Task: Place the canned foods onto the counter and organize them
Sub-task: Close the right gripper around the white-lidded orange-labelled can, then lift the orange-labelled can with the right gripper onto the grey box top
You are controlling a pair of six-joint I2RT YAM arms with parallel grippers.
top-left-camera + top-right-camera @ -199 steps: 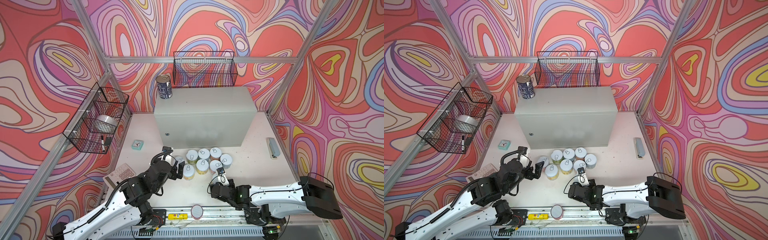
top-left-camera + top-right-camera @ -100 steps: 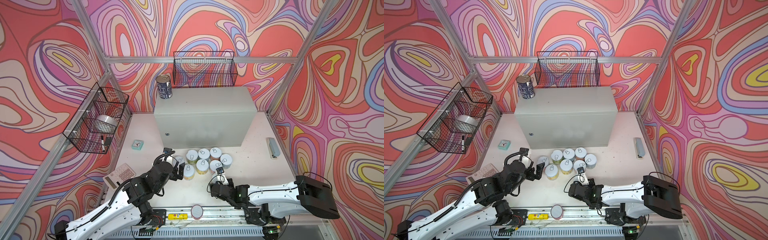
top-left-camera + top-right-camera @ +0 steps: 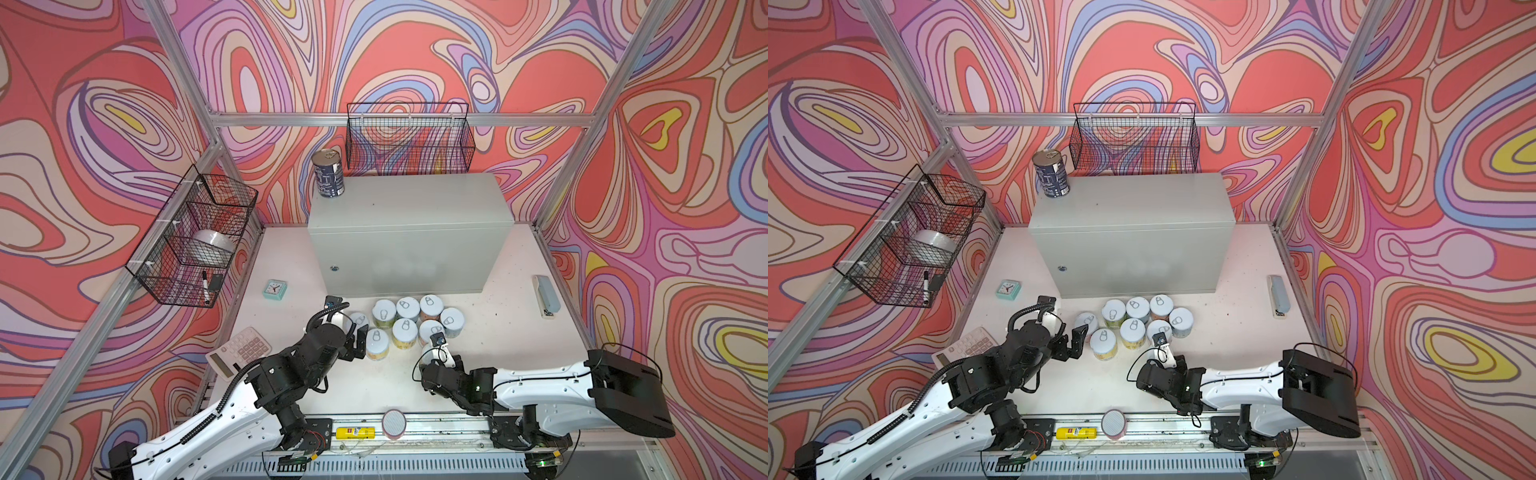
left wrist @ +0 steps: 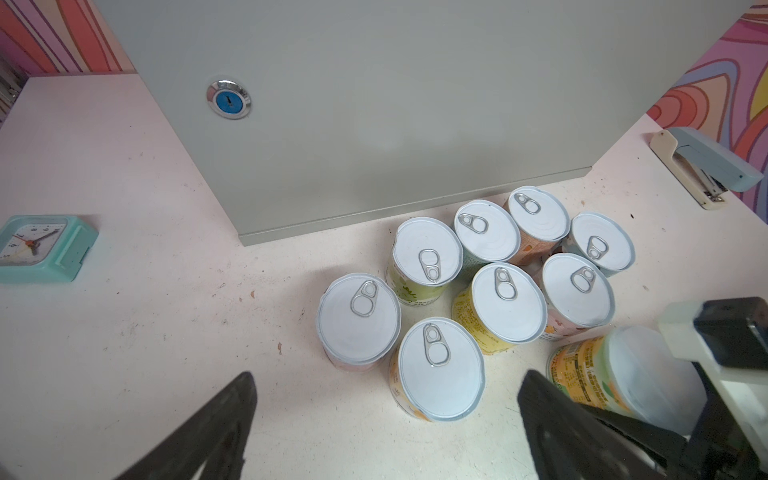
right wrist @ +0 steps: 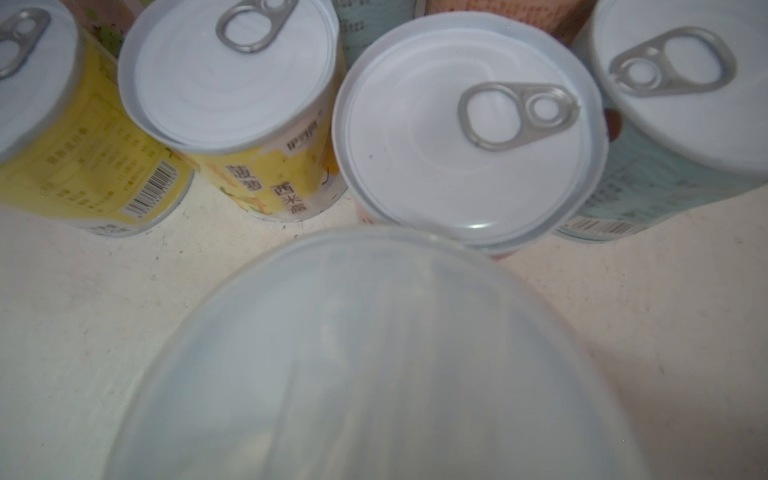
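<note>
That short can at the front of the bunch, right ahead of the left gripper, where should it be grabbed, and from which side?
Probably grip the front can by its curved side wall, below the lid rim, coming level from the bare table side where the open left gripper sits. It stands upright, and neighbouring cans crowd its back and right side.

Three walls [image 3: 415,50], all in swirly print: red, pink, lilac, cream, bits of blue and yellow. A bare aluminium frame [image 3: 282,119] runs up the corners and across the back. The black wire back basket [image 3: 409,137] hangs on the back bar. The side basket [image 3: 191,241], divided into bays, hangs on the left strut. The desk [image 3: 511,332] is off-white, scuffed, speckled with dirt. A metal rail [image 3: 449,424] runs along its near edge, with a slotted grey strip [image 3: 374,467] below. Light is even and soft, shadows faint.
</note>
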